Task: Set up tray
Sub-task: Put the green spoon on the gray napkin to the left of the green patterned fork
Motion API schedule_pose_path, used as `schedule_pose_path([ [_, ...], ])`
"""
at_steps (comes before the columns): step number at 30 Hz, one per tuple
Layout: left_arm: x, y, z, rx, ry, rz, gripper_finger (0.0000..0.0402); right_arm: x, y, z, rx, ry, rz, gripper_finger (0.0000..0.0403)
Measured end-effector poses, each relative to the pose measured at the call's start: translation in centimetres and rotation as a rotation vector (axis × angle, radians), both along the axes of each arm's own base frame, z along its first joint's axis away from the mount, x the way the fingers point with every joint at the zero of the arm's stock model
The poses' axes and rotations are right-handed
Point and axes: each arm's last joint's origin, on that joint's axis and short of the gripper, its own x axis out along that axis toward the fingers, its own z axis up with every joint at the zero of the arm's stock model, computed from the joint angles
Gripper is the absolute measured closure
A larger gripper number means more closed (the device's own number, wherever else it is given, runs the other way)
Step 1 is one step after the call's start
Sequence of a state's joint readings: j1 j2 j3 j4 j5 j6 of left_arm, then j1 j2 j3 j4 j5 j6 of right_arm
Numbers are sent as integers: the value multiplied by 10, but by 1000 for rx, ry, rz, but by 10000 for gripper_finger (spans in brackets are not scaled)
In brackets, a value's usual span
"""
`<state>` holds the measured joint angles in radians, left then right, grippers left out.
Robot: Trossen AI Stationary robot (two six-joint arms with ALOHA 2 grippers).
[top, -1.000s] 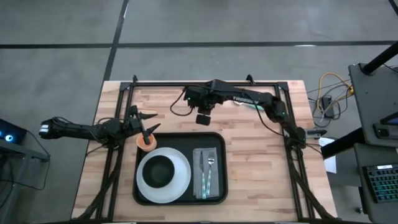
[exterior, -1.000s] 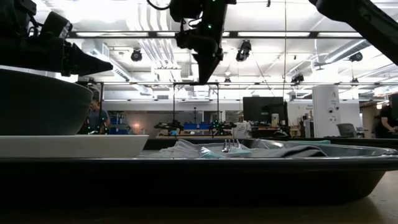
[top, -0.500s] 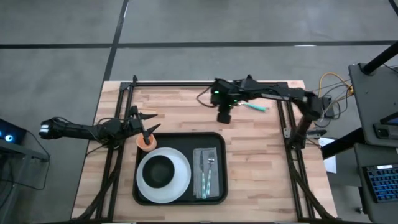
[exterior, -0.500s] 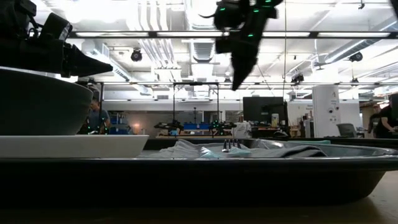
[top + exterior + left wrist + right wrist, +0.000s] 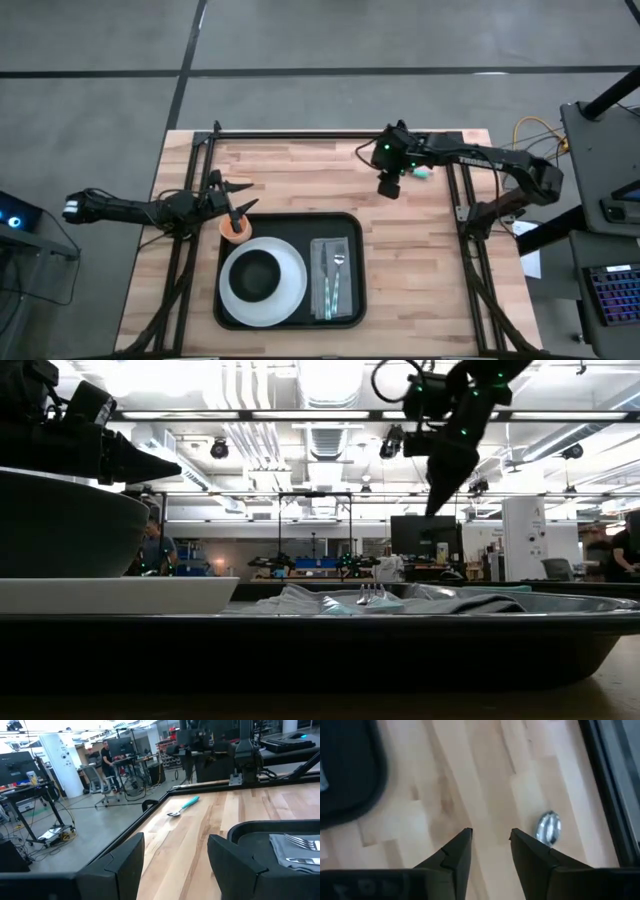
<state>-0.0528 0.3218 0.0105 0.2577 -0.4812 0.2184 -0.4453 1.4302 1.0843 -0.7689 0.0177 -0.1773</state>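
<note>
The black tray lies near the table's front edge. On it are a white plate bearing a dark bowl, and a grey cloth with a fork lying on it. An orange cup stands at the tray's far left corner. A teal-handled spoon lies on the wood at the far right. My right gripper hovers open above the bare wood, the spoon's bowl just beside one finger. My left gripper waits open and level by the cup.
A black frame rail runs along the table's far edge, and side rails run down both sides. Bare wood lies between the tray and the right rail. Desks, monitors and people show in the room beyond.
My right gripper has swung from above the tray's far edge toward the table's right edge, sinking a little, and now hangs near the spoon. The left arm and everything on the tray have kept still.
</note>
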Motion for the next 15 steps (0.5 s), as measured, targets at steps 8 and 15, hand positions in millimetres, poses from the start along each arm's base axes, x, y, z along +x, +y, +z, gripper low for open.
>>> schedule_pose_path([
  [8, 0, 0, 0, 0, 0, 0, 203, -26, -25, -16, -1, 58, -65, 221],
  [15, 0, 0, 0, 0, 0, 0, 203, -46, -48, -33, 56, 92, -69, 195],
])
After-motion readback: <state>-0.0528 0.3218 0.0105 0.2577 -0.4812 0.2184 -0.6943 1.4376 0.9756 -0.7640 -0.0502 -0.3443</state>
